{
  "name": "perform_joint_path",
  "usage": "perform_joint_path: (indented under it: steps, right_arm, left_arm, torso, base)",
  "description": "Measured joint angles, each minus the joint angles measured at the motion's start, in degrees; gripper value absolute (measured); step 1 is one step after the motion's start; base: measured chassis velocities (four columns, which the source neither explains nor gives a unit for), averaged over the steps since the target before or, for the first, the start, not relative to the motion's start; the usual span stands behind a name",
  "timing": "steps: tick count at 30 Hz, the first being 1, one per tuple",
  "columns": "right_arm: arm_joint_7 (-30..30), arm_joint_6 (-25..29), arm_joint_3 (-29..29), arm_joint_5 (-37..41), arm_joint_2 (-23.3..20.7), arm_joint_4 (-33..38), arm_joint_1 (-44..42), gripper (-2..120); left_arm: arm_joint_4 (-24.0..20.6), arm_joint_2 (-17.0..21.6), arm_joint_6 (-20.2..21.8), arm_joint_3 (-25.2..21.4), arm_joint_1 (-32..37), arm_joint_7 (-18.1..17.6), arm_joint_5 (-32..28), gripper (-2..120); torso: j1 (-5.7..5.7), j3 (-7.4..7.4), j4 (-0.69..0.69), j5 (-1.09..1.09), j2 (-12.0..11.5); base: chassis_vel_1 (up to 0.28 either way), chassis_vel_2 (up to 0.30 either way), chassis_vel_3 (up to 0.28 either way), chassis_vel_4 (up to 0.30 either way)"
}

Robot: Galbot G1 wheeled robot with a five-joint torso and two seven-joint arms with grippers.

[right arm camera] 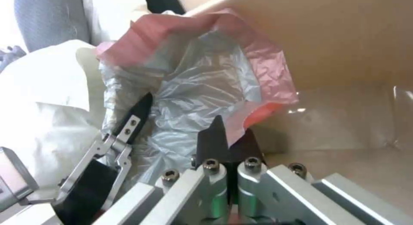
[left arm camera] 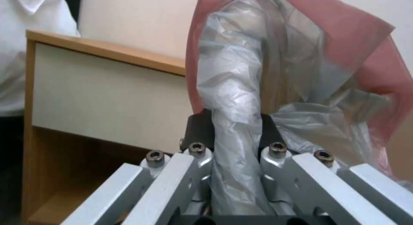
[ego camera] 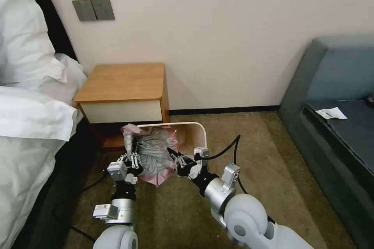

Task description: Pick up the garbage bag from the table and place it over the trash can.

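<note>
Left tool (left arm camera: 236, 144) pinching garbage bag (left arm camera: 241, 89), right tool (right arm camera: 230, 144) clamped on its pink rim.

Cream wall (ego camera: 233, 27), brownish carpet (ego camera: 253, 155), white bedding (ego camera: 27, 116), perhaps a grey-green sofa (ego camera: 335, 97).

The garbage bag (ego camera: 154, 155) is silvery-grey film with a pink rim. The trash can (ego camera: 193, 134) shows a cream rim and a tan inside. The table (ego camera: 122, 82) has an orange-brown wooden top and a cream drawer front. Both grippers, the left gripper (ego camera: 131, 160) and the right gripper (ego camera: 174, 156), have black fingers on silver metal links. The carpet (ego camera: 269, 163) is olive-brown, the bed linen (ego camera: 31, 116) white, the sofa (ego camera: 335, 85) blue-grey.
</note>
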Motion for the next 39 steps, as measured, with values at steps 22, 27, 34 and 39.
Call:
perform_joint_path:
  steps: [22, 27, 34, 39]
  right_arm:
    - [-1.93, 4.21, 5.32, -4.84, -1.50, 3.73, -4.60, 0]
    - [-2.42, 5.89, 7.08, -5.83, -2.16, 4.02, -5.61, 0]
    - [-2.61, 6.98, 9.40, -5.97, -2.95, 4.36, -6.35, 0]
    - [-2.87, 7.76, 10.67, -6.33, -3.36, 4.37, -6.98, 0]
  left_arm:
    - [0.99, 0.00, 1.09, -1.65, -0.93, -0.84, -0.11, 10]
    - [0.94, 0.00, 1.87, -3.01, -1.15, -1.33, -1.34, 10]
    - [0.37, 0.00, 2.52, -4.45, -1.51, -1.64, -2.56, 10]
    - [-0.04, 0.00, 3.48, -4.56, -1.65, -2.29, -3.62, 10]
  torso:
    - [0.00, 0.00, 0.00, 0.00, 0.00]
    - [0.00, 0.00, 0.00, 0.00, 0.00]
    - [0.00, 0.00, 0.00, 0.00, 0.00]
    - [0.00, 0.00, 0.00, 0.00, 0.00]
  base:
    - [0.000, 0.000, 0.000, 0.000]
    - [0.000, 0.000, 0.000, 0.000]
    - [0.000, 0.000, 0.000, 0.000]
    - [0.000, 0.000, 0.000, 0.000]
